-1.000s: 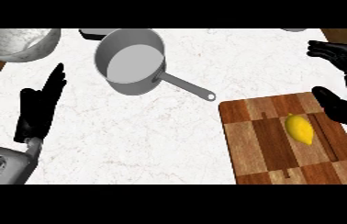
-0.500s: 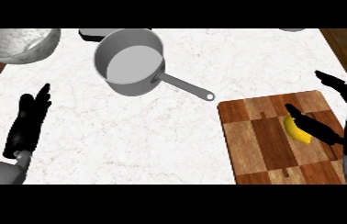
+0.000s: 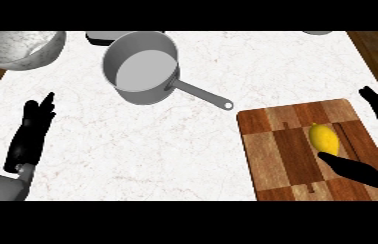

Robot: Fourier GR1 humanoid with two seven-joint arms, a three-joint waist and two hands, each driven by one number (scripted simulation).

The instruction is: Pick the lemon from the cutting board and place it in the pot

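Ok, lemon [image 3: 323, 139] is on the cutting board [image 3: 284, 153], just past the tip of the right hand [image 3: 353, 169] lower finger and about touching it. Its long axis runs on away from that tip. Right hand is spread open, gripping nothing, and far nearer. Left hand [image 3: 31, 135] rests open at the left edge. 0.5 s ago that finger lay across the lemon; now it's below.

A white counter [image 3: 148, 138] with faint grey veins fills the view under even light. At 2 o'clock its edge meets a brown wooden strip [image 3: 368, 45]. A speckled grey bowl [image 3: 26, 50] sits at 10 o'clock, and a dark flat thing [image 3: 103, 37] at 11 is cut off by the top.
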